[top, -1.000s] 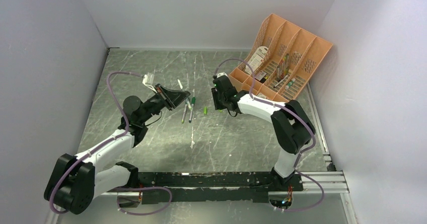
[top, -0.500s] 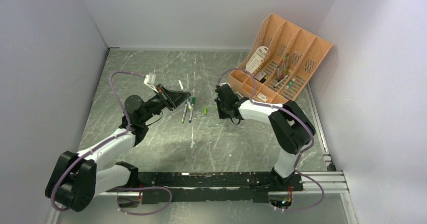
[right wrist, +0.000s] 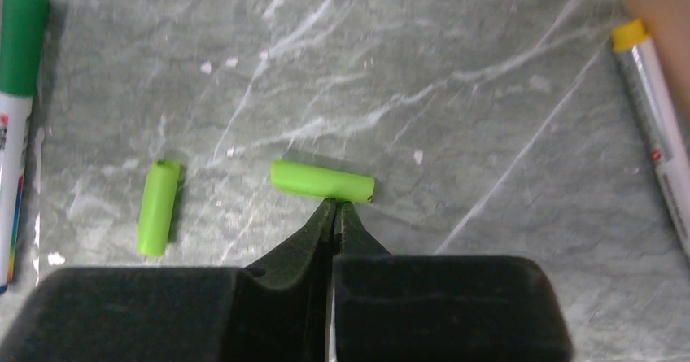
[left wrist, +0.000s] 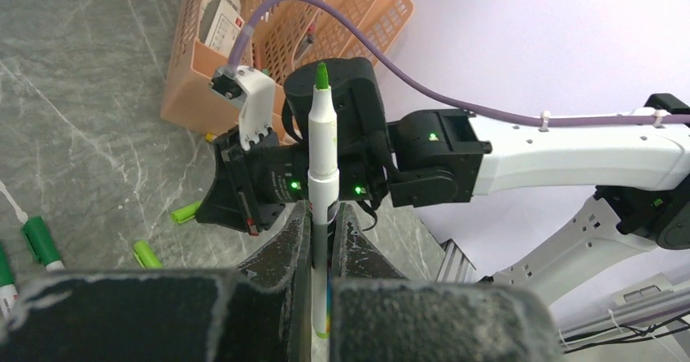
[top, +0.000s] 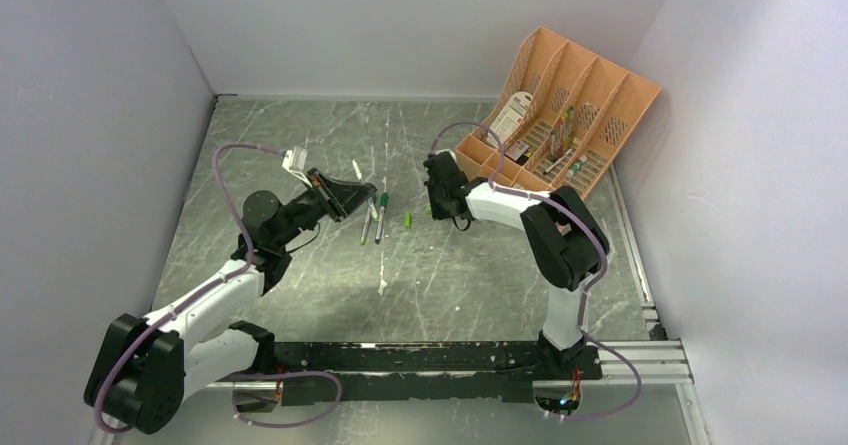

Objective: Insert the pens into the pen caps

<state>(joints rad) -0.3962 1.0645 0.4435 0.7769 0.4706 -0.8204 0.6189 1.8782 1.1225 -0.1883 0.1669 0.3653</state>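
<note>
My left gripper [left wrist: 323, 215] is shut on a pale pen [left wrist: 322, 154], held upright with its green tip uncovered; in the top view the gripper [top: 355, 197] is left of centre. My right gripper [right wrist: 336, 206] is shut and empty, its tips touching a bright green cap [right wrist: 321, 181] lying on the table. A second green cap [right wrist: 158, 207] lies to its left. In the top view the right gripper [top: 437, 208] is beside a cap [top: 408, 219]. Two more pens [top: 380, 217] [top: 365, 228] lie between the grippers. Both caps also show in the left wrist view [left wrist: 146, 254] [left wrist: 185, 211].
An orange organizer [top: 560, 115] with mixed stationery stands at the back right. A yellow-capped marker [right wrist: 655, 126] lies by its edge. A pen with a dark green cap [right wrist: 18, 85] lies left of the caps. Walls close in the table [top: 300, 125].
My right wrist dipped toward the caps, then shifted slightly back and left, and its elbow swung left. My left gripper stayed almost still, holding the pen.
</note>
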